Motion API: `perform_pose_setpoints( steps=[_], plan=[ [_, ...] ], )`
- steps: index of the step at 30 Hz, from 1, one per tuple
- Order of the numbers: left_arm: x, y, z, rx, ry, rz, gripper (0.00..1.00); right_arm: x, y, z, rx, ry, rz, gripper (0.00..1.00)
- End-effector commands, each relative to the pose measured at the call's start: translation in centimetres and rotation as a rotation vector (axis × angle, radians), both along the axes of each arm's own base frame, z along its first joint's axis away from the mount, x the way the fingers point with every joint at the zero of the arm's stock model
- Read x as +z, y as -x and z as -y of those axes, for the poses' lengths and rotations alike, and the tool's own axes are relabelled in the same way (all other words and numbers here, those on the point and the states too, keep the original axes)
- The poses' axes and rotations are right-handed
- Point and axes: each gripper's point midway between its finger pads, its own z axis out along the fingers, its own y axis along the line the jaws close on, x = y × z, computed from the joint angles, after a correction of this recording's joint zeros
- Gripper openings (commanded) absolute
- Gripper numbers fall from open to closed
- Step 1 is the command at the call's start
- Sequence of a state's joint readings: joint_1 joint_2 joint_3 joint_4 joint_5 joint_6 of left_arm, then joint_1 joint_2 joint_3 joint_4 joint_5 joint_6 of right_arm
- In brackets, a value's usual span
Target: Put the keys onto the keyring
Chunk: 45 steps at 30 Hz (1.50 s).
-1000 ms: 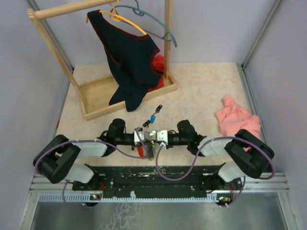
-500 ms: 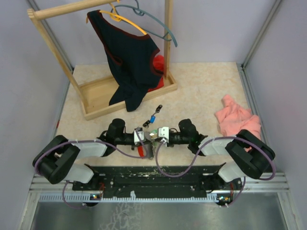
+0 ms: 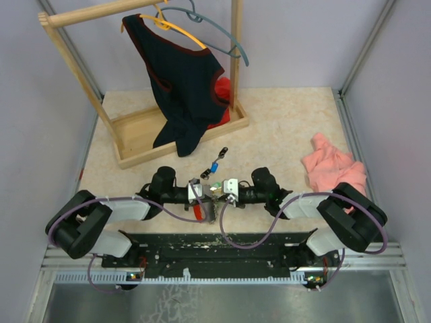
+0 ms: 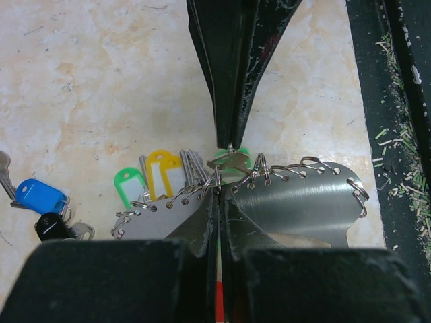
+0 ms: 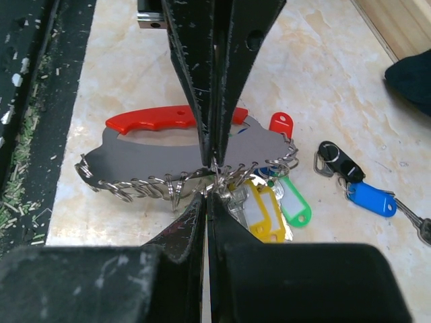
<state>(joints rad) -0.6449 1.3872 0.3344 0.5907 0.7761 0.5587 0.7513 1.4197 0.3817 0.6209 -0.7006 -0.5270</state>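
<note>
The left gripper (image 4: pixel 217 196) is clamped on the keyring (image 5: pixel 155 158), a flat steel plate with a red grip and a row of small split rings along one edge, held between the two arms close to the near side of the beige tabletop (image 3: pixel 289 128). The right gripper (image 5: pixel 209 190) meets it tip to tip, pinched tight on a green-headed key (image 4: pixel 229 161) at that ringed edge. A yellow-tagged key (image 5: pixel 259 210) and a red-tagged key (image 5: pixel 281 125) cluster at the rings, while a blue-tagged key (image 5: pixel 372 199) and a black-tagged key (image 5: pixel 335 159) lie on the tabletop just beside them.

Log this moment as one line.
left pincer: shut on keyring | right pincer: shut on green key at keyring edge | blue key: off keyring, on table
</note>
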Motion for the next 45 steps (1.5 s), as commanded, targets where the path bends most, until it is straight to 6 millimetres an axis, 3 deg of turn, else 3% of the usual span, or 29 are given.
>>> perform_pose_setpoints(
  steps=[1,15,25,45],
  plan=[
    [1.2,0.0,0.5,-0.029,0.034,0.044,0.01,2.1,-1.8,-0.4,-0.062,-0.054,0.059,0.0],
    [1.1,0.0,0.5,-0.034,0.031,0.041,0.01,2.1,-1.0,-0.9,-0.001,-0.064,0.019,0.0],
    [1.1,0.1,0.5,-0.037,0.032,0.04,0.01,2.0,-2.2,-0.6,-0.066,-0.053,0.026,0.0],
    [1.1,0.2,0.6,-0.043,0.032,0.035,0.01,2.3,-1.8,-1.1,-0.026,-0.078,0.021,0.0]
  ],
)
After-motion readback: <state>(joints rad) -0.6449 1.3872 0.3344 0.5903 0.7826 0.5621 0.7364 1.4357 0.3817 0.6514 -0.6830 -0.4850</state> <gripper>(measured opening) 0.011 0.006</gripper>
